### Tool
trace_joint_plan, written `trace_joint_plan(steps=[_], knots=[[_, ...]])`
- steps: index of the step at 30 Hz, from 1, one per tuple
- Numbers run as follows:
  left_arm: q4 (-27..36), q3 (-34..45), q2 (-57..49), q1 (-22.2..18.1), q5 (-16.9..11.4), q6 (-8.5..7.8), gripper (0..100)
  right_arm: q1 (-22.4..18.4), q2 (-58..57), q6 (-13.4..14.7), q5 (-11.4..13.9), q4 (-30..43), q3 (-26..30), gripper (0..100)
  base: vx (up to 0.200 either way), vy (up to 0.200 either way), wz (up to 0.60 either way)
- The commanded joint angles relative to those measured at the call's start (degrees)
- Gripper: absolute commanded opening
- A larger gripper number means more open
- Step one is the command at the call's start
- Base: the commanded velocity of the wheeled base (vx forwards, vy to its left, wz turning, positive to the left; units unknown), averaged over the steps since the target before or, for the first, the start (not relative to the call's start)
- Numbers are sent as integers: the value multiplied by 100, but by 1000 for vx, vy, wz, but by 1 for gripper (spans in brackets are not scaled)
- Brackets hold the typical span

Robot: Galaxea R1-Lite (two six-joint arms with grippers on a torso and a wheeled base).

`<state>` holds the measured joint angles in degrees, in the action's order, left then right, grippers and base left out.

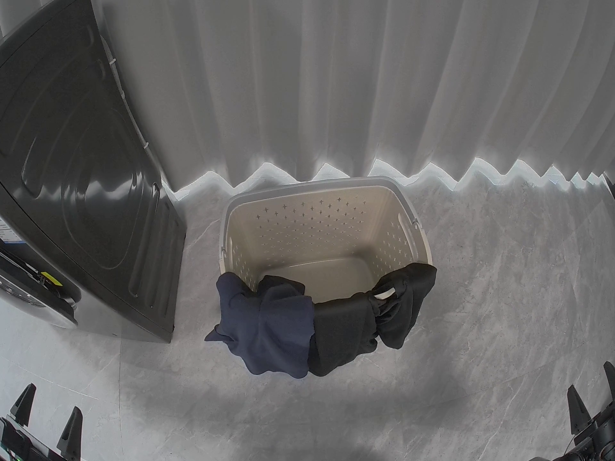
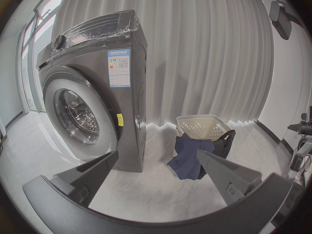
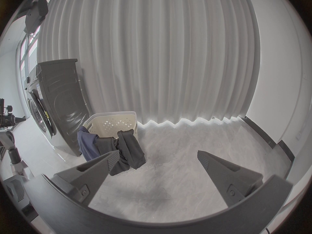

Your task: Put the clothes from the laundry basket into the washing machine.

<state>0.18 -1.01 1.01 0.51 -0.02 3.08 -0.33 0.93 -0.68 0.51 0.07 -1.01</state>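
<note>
A beige laundry basket [image 1: 323, 203] stands on the floor in front of me. A dark blue garment [image 1: 269, 324] and a black garment [image 1: 359, 324] hang over its near rim; a white bit shows in the black one. The dark grey washing machine [image 1: 77, 180] stands at the left, its round door [image 2: 76, 116] seen in the left wrist view. My left gripper [image 1: 45, 417] sits open at the lower left, empty and well short of the basket. My right gripper [image 1: 592, 392] sits open at the lower right, empty too. The basket [image 3: 113, 124] and the clothes [image 3: 125, 151] also appear in the right wrist view.
A grey pleated curtain [image 1: 359, 65] hangs behind the basket. Grey marble-look floor [image 1: 500, 302] lies open to the basket's right and near side. My other arm shows at the side of each wrist view.
</note>
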Motion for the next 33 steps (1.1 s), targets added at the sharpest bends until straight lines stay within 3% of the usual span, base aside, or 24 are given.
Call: trace_joint_plan(steps=[1,17,33], knots=[[-1,101,-92,2,2,-1,100,-2,-93,-2,2,1,101,100,200,0,0],[-1,101,-92,-7,2,8,100,7,-84,-2,2,1,101,100,200,0,0],[-1,101,-92,-7,2,8,100,-2,-84,-2,2,1,101,100,0,-38,0]])
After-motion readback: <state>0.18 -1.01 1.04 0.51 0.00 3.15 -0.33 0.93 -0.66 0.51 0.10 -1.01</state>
